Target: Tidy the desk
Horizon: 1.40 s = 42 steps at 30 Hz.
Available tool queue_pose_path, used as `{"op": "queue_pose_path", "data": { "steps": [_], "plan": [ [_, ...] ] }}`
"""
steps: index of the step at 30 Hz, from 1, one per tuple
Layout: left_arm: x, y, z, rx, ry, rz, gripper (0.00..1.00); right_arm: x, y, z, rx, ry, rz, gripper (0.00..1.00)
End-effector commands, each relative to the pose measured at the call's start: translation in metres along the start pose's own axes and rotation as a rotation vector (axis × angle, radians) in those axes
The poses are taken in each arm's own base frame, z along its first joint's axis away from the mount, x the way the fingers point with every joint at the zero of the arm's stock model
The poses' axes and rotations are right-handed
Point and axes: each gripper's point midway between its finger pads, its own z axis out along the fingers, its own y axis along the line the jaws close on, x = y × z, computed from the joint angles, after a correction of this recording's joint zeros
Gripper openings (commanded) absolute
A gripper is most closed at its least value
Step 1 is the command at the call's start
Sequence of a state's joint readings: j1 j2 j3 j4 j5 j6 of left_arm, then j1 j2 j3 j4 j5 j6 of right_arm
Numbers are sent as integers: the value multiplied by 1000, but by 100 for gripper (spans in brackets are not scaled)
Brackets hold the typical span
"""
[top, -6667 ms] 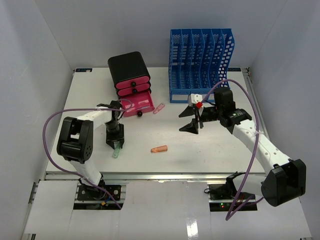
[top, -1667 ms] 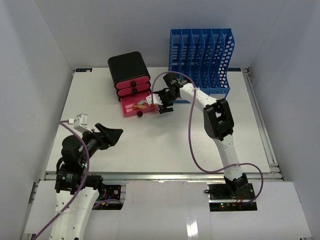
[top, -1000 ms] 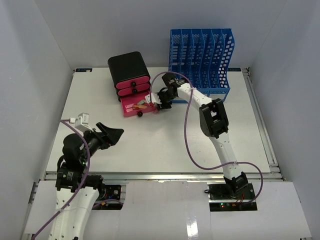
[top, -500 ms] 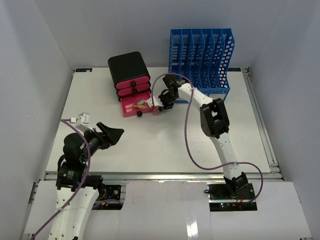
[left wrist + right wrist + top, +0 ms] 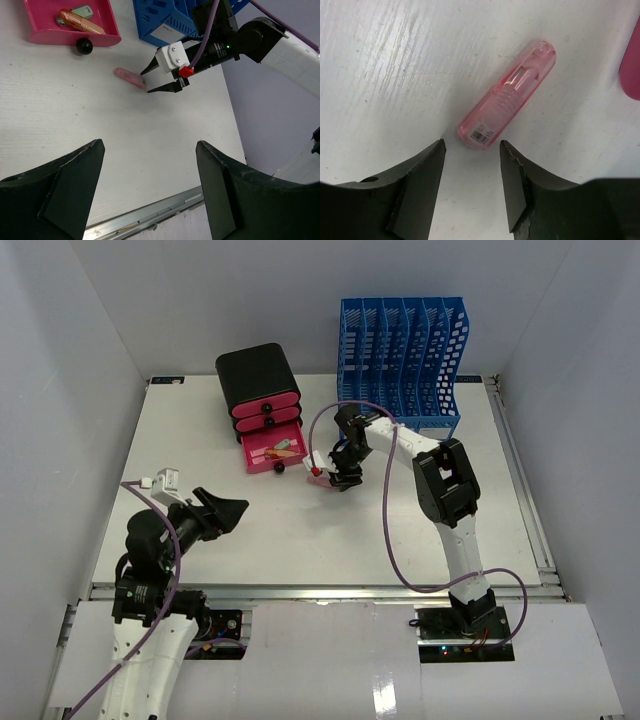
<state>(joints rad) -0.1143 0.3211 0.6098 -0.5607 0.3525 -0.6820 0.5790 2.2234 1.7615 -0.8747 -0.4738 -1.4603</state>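
The bench (image 5: 300,540) is a wide, flat white rectangle with a faintly brushed, scuffed surface (the right wrist view shows fine scratches). A metal rail (image 5: 320,590) runs along its front edge. It fills the floor of the white-walled enclosure, stretching from the arm bases to the back wall.

The right end effector (image 5: 330,478) hangs low over the middle of the bench, a little toward the back, with its fingers released and pointing down at the surface. Just ahead of the tips a translucent pink case (image 5: 509,97) lies flat on the bench at a slant. Its labelled end sits at the mouth of the gap between the two fingers, and neither finger grips it.

The left end effector (image 5: 222,508) hovers above the near left part of the bench, well apart from the case. Its jaws are spread wide and hold nothing.

Behind the case an open pink drawer (image 5: 272,452) rests on the bench, with an orange piece (image 5: 82,22) and a green piece (image 5: 82,10) inside. The drawer belongs to the black box (image 5: 258,375) at the back left. A blue file rack (image 5: 400,360) stands at the back right.
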Motion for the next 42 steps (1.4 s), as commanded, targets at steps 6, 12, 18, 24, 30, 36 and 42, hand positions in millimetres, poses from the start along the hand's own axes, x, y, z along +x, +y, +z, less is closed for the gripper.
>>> {"op": "queue_pose_path", "data": {
  "steps": [6,12,18,24,30,36,42],
  "plan": [
    [2,-2,-4,12,-4,-3,85,-12,1,23,-29,-22,284,65],
    [2,-2,-3,12,-2,-4,85,-16,8,34,-30,10,406,75],
    [1,-3,-5,18,-10,0,85,-23,9,45,0,26,468,50],
    [7,1,-4,15,-4,-24,85,-28,7,28,42,37,445,8],
    [11,1,-1,31,-1,-61,85,-75,-21,-23,145,-34,284,8],
    [17,2,2,41,12,-105,85,-121,-82,-57,368,-27,106,8],
    [23,7,4,33,27,-137,84,-134,-147,-53,581,4,62,9]
  ]
}}
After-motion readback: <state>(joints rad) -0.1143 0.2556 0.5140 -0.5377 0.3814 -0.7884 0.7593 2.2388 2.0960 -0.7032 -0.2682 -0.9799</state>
